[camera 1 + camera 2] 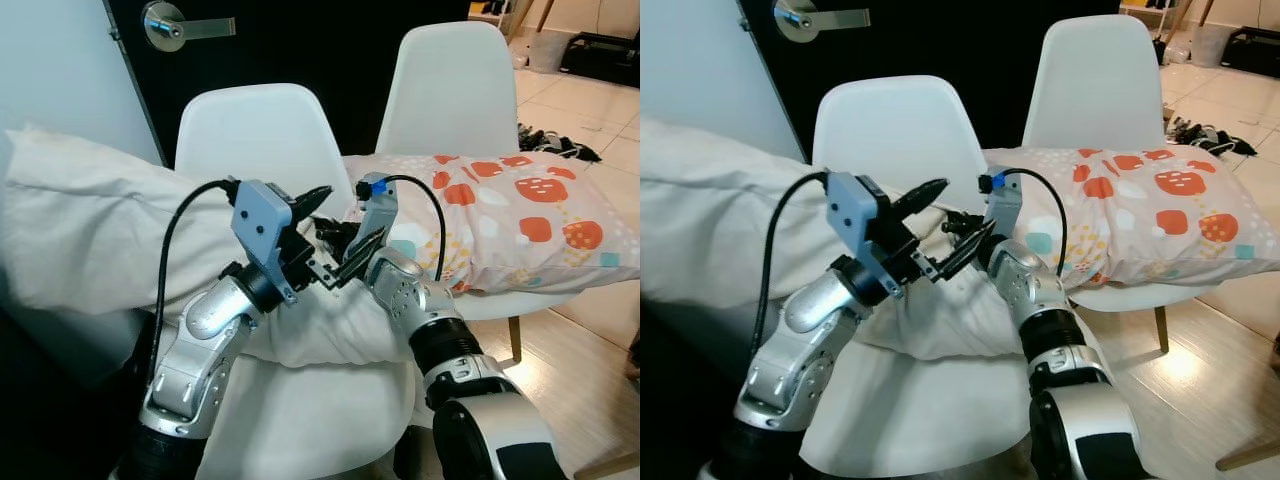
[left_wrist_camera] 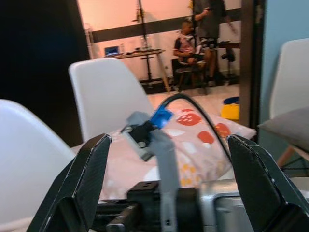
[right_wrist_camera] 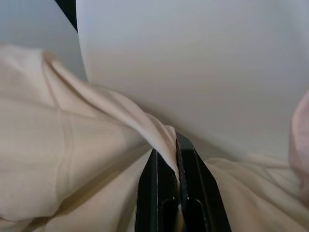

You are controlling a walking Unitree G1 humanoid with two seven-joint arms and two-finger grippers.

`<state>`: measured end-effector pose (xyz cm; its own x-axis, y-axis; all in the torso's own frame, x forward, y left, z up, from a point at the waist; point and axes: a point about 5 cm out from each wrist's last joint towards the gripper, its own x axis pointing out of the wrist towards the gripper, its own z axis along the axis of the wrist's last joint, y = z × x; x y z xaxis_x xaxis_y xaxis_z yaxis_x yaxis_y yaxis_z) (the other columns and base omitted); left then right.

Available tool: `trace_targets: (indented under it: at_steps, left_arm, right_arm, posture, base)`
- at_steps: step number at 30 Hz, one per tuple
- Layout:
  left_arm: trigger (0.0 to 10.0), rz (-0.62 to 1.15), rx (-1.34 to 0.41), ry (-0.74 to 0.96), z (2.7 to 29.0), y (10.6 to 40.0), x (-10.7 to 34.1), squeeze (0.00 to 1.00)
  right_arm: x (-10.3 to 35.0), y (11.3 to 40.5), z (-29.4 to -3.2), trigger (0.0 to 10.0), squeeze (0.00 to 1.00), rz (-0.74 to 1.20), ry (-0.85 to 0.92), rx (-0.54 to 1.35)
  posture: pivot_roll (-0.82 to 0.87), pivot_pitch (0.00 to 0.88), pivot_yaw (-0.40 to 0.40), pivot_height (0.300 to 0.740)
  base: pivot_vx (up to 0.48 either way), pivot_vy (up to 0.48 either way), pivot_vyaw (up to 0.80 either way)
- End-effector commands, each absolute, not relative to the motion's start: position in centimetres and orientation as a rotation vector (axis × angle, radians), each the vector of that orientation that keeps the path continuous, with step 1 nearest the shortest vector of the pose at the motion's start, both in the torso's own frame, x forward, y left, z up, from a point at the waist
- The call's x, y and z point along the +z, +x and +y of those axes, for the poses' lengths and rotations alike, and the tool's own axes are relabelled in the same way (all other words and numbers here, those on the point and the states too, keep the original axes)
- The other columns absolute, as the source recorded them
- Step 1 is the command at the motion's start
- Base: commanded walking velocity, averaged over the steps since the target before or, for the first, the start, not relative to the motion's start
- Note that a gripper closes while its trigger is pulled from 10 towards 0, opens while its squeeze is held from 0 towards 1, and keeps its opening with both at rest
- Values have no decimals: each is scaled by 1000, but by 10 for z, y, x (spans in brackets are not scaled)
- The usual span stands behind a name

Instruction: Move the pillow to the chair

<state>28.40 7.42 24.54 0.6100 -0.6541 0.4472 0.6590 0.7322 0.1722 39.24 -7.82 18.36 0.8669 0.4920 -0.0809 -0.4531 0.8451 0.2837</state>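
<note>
A large cream pillow lies across the seat of the near white chair and bulges off its left side. My right gripper is shut on a fold of the pillow's fabric, close in front of the chair's backrest. My left gripper hovers just above the pillow. It is open, with its fingers spread wide around the right wrist and nothing between them. A second white chair stands to the right.
A pillow with red and orange patches lies on the second chair's seat. A dark door with a silver lever handle is behind the chairs. Tiled floor opens to the right. One person sits and another stands far across the room.
</note>
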Motion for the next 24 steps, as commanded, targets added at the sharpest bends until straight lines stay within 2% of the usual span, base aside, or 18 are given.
trace_targets:
  at_steps: [1, 2, 4, 7, 9, 11, 15, 16, 17, 24]
  left_arm:
    - [10000, -504, -660, -21, 82, 291, 250, 0]
    - [10000, -504, -660, -21, 82, 291, 250, 0]
    - [10000, -508, -579, -41, 92, 297, 258, 0]
    - [10000, -507, -523, -40, 99, 300, 263, 0]
    - [10000, -507, -523, -40, 99, 300, 263, 0]
    - [10000, -498, -453, -29, 108, 304, 264, 0]
    - [10000, -488, -421, -29, 112, 305, 263, 0]
    - [10000, -479, -406, -35, 113, 306, 262, 0]
    - [10000, -465, -394, -42, 113, 307, 260, 0]
    - [10000, -425, -371, -39, 111, 308, 253, 0]
  right_arm:
    - [178, 389, -79, 0, 0, 136, 127, 541]
    - [178, 389, -79, 0, 0, 136, 127, 541]
    - [169, 385, -76, 0, 0, 158, -7, 566]
    - [160, 385, -79, 0, 0, 179, -90, 539]
    - [160, 385, -79, 0, 0, 179, -90, 539]
    - [146, 379, -78, 0, 0, 221, -210, 572]
    - [137, 374, -75, 0, 0, 262, -249, 617]
    - [127, 368, -72, 10000, 0, 309, -264, 666]
    - [118, 364, -70, 10000, 1000, 362, -265, 680]
    - [103, 358, -75, 10000, 1000, 458, -282, 676]
  posture:
    - [-39, 70, 23, 510]
    - [-39, 70, 23, 510]
    - [-38, 70, 21, 510]
    - [-37, 73, 20, 510]
    - [-37, 73, 20, 510]
    - [-38, 80, 22, 510]
    - [-38, 80, 22, 510]
    - [-45, 87, 26, 510]
    - [-46, 90, 26, 510]
    - [-47, 92, 24, 510]
  base:
    - [0, 0, 0]
    - [0, 0, 0]
    - [0, 0, 0]
    - [0, 0, 0]
    - [0, 0, 0]
    - [0, 0, 0]
    - [0, 0, 0]
    - [0, 0, 0]
    - [0, 0, 0]
    - [0, 0, 0]
